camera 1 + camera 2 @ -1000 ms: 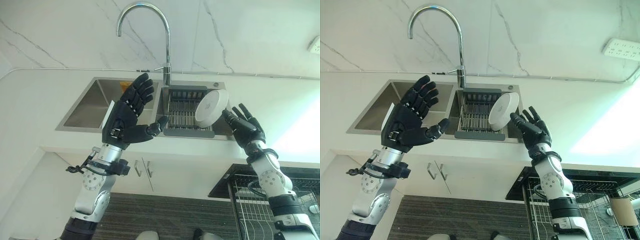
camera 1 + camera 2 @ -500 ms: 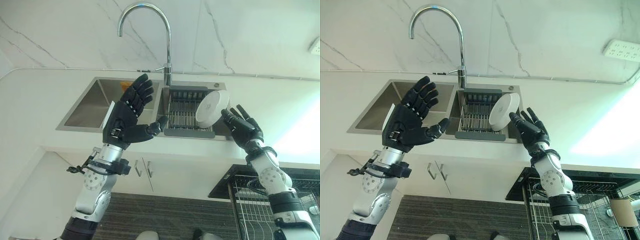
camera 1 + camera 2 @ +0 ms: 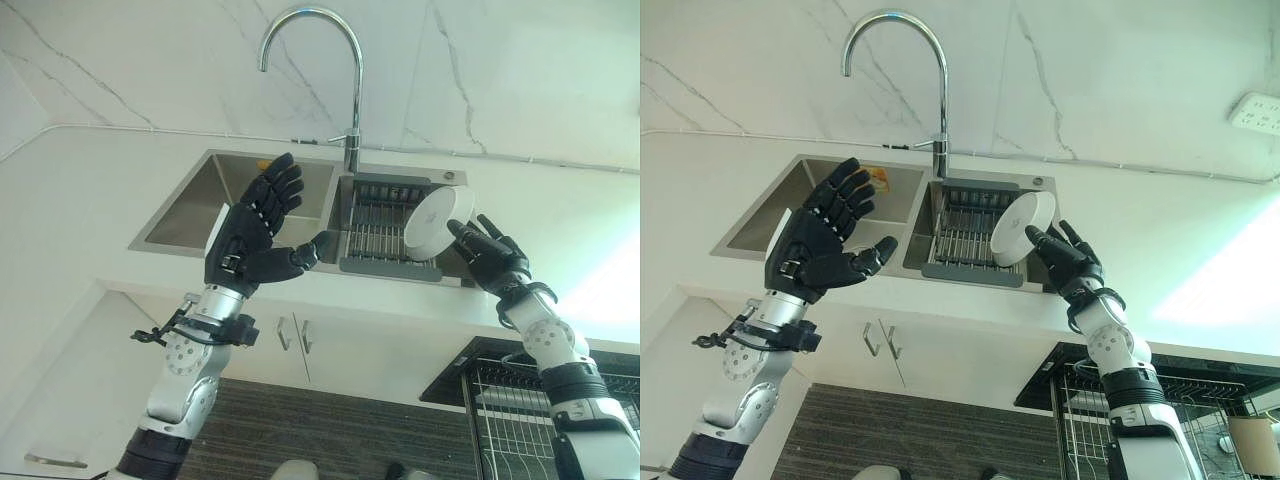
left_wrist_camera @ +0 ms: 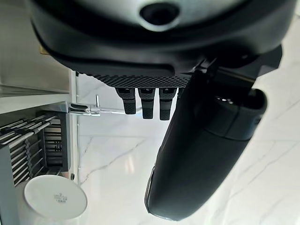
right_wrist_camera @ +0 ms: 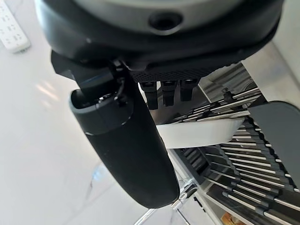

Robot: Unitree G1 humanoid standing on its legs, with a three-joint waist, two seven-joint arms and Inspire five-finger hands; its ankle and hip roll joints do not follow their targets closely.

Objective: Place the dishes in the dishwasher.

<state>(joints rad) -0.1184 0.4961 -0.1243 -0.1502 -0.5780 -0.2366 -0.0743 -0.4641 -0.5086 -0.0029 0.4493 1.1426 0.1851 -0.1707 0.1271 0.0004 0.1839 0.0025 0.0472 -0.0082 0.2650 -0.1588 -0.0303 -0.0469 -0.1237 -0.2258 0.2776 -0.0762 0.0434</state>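
Right hand at white bowl above sink rack

The right hand was spread, fingertips against the tilted white bowl over the drying rack in the right basin. The left hand hung spread above the left basin. The faucet rose behind; the dishwasher rack sat lower right.
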